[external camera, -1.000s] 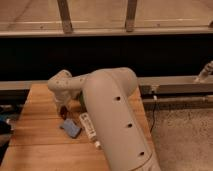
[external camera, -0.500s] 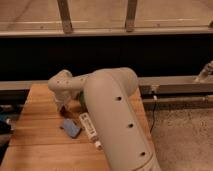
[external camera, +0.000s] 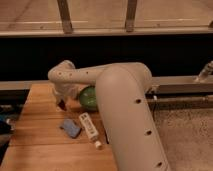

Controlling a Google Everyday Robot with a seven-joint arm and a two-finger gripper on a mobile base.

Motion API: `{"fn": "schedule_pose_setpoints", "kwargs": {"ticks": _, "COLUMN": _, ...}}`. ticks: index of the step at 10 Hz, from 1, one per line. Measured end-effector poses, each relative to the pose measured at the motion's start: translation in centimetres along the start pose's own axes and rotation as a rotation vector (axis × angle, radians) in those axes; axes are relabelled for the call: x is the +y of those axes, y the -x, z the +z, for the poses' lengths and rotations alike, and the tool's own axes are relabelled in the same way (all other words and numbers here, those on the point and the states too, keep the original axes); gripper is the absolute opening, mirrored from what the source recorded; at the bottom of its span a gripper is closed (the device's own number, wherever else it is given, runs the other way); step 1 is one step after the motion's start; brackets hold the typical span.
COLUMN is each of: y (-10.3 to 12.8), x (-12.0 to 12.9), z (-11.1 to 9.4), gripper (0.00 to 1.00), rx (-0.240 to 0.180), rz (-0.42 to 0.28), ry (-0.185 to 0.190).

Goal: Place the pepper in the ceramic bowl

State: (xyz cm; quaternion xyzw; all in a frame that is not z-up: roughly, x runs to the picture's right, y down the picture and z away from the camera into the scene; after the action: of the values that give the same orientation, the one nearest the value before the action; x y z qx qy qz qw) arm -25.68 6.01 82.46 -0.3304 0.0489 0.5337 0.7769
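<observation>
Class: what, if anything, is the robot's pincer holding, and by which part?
It cannot be told. The pincer hangs over the wooden table, just left of the green bowl. A small dark shape at its tip may be the pepper.

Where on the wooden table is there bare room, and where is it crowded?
Bare wood: the front-left corner of the table, bordered by the blue object and white oblong item, and the left strip beside the gripper. Crowded: mid-table, where the gripper sits just left of the green bowl under the arm.
</observation>
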Motion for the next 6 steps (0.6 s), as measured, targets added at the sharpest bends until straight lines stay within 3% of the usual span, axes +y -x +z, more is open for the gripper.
{"fn": "schedule_pose_setpoints", "kwargs": {"ticks": 2, "y": 0.7, "x": -0.6, "z": -4.3, "gripper": 0.0, "rx": -0.039, "rz": -0.003, "ry": -0.024}}
{"fn": "schedule_pose_setpoints", "kwargs": {"ticks": 4, "y": 1.0, "x": -4.2, "z": -8.9, "gripper": 0.0, "rx": -0.077, "rz": 0.018, "ry": -0.073}}
{"fn": "schedule_pose_setpoints", "kwargs": {"ticks": 6, "y": 0.7, "x": -8.7, "z": -11.0, "gripper": 0.0, "rx": -0.095, "rz": 0.071, "ry": -0.113}}
